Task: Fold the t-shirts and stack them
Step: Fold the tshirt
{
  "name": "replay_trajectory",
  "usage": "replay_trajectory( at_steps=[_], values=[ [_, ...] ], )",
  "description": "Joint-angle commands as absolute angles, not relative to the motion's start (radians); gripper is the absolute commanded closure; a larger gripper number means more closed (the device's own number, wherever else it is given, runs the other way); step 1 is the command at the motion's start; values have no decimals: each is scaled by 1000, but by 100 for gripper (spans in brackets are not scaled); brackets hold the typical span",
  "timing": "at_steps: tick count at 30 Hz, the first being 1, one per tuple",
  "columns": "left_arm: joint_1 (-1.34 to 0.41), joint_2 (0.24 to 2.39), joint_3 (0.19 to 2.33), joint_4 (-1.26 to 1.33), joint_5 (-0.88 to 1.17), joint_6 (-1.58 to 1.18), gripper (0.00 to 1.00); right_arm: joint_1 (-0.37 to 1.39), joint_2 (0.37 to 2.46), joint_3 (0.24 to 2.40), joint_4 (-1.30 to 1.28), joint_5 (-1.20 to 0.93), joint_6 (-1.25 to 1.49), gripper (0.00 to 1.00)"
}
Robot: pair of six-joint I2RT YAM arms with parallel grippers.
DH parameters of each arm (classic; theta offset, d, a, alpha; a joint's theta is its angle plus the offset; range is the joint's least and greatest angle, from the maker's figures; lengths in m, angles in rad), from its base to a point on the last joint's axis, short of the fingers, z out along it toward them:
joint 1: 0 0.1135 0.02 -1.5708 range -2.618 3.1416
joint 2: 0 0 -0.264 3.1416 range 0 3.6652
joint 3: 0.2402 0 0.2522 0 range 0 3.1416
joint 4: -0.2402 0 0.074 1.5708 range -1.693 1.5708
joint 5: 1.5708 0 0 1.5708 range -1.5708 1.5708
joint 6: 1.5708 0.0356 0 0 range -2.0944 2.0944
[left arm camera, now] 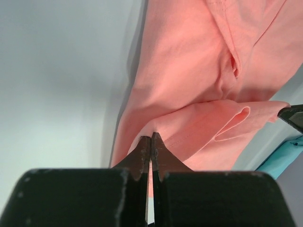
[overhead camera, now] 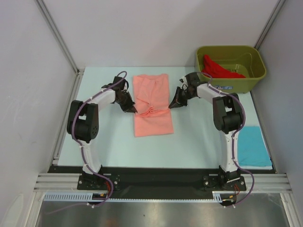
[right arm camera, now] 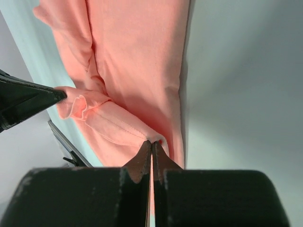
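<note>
The salmon-pink t-shirt [overhead camera: 152, 105] lies as a long narrow strip in the middle of the table, with a raised crosswise fold at about its middle. My left gripper [overhead camera: 134, 110] is shut on the fold's left edge, and the pinched hem shows in the left wrist view [left arm camera: 156, 135]. My right gripper [overhead camera: 170, 106] is shut on the fold's right edge, seen in the right wrist view [right arm camera: 152, 141]. The bright red t-shirt [overhead camera: 218, 70] lies crumpled in the tub. The turquoise-blue t-shirt [overhead camera: 252, 145] lies folded flat at the table's right edge.
The olive-green plastic tub [overhead camera: 230, 68] stands at the back right, close behind my right arm. White walls and aluminium frame posts enclose the pale table [overhead camera: 113, 142].
</note>
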State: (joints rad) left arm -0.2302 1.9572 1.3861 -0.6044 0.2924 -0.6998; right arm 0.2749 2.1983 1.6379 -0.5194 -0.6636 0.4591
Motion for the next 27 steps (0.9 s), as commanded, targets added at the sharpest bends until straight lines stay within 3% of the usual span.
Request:
replay_trajectory(
  at_steps=[1,7,10,11,12,13,15,16,18,19,23,27],
  values=[
    [-215,1977,1451,-612,295,-673,100,267,2217,1698,-525,-680,462,100],
    [-212,2003,1470,-618,285,-670,99,256,2241,1739,-529,-683,466,99],
    [-212,2009,1489,-630,270,-658,88,247,2266,1767,-538,-681,459,89],
    [-212,2005,1494,-632,261,-654,70,242,2273,1799,-561,-673,453,86],
    [-212,1994,1499,-634,246,-646,59,241,2282,1816,-581,-666,446,84],
    [-213,1956,1497,-632,204,-640,53,241,2280,1839,-631,-628,413,75],
    [-213,1904,1494,-640,157,-620,45,244,2249,1891,-698,-556,368,64],
    [-215,1832,1476,-641,131,-614,44,250,2232,1899,-762,-460,326,54],
    [-233,1760,1439,-623,97,-594,40,271,2188,1884,-810,-375,292,47],
    [-244,1726,1389,-609,103,-591,40,284,2137,1859,-810,-327,282,42],
    [-340,1579,1241,-523,152,-606,51,353,2007,1689,-747,-310,282,39],
    [-406,1543,1089,-340,256,-673,62,394,1936,1533,-618,-351,349,49]
  ],
)
